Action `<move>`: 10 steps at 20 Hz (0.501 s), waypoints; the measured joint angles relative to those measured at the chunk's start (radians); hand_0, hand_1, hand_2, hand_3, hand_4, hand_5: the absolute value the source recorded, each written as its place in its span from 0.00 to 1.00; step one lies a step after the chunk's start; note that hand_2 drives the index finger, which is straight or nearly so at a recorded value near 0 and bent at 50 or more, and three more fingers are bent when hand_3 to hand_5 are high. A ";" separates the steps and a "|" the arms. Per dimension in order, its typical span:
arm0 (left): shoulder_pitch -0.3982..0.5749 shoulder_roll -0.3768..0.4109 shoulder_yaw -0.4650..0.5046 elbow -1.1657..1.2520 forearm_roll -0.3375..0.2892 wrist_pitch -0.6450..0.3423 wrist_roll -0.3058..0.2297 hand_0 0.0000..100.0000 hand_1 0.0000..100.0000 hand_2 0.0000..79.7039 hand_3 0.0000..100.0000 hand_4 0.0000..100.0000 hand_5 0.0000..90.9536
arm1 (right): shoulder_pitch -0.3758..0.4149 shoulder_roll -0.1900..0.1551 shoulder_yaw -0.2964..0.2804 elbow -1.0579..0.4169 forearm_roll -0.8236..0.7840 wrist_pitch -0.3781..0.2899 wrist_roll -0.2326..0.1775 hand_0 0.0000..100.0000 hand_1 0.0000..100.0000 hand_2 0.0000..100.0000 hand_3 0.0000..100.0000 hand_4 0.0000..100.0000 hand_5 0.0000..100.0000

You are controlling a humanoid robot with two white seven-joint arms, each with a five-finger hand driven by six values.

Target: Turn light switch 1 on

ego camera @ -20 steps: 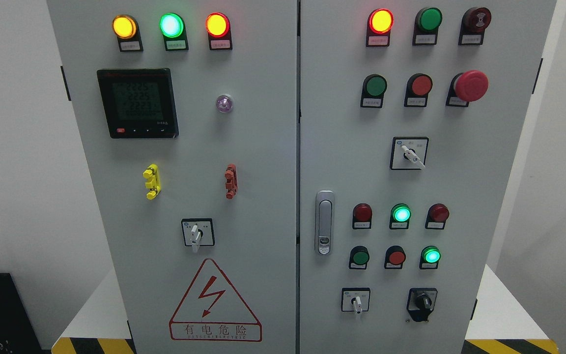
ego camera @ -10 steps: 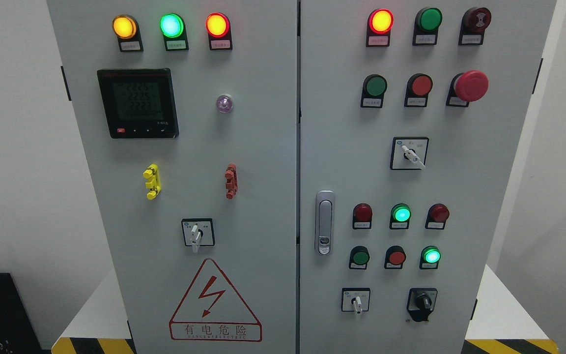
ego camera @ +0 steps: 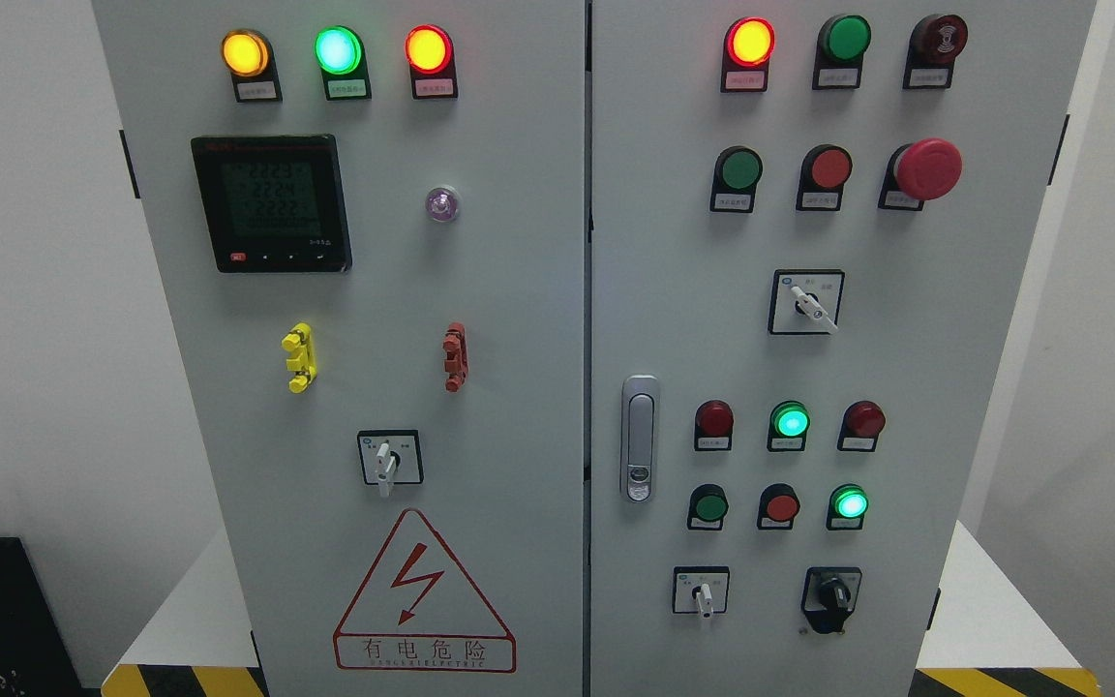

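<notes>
A grey two-door control cabinet fills the head view. Its right door carries a lower cluster of round buttons: an unlit green one, an unlit red one and a lit green one. Above them sit a dark red lamp, a lit green lamp and another dark red lamp. The labels under the buttons are too small to read, so I cannot tell which is light switch 1. Neither of my hands shows.
White rotary selectors, a black knob, a red mushroom stop button, a silver door handle and a digital meter stick out from the doors. A white platform with hazard striping lies below.
Only the digits on the meter display have changed. Nothing else has moved.
</notes>
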 measured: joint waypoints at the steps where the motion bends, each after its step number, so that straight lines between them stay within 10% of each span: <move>1: 0.002 0.000 0.006 -0.038 0.005 -0.019 -0.002 0.32 0.00 0.00 0.14 0.24 0.00 | 0.000 0.000 0.000 0.000 0.000 0.000 0.000 0.00 0.00 0.00 0.00 0.00 0.00; 10: 0.010 0.002 0.019 -0.327 0.128 -0.100 -0.011 0.36 0.19 0.14 0.30 0.45 0.23 | 0.000 0.000 0.000 0.000 0.000 0.000 0.000 0.00 0.00 0.00 0.00 0.00 0.00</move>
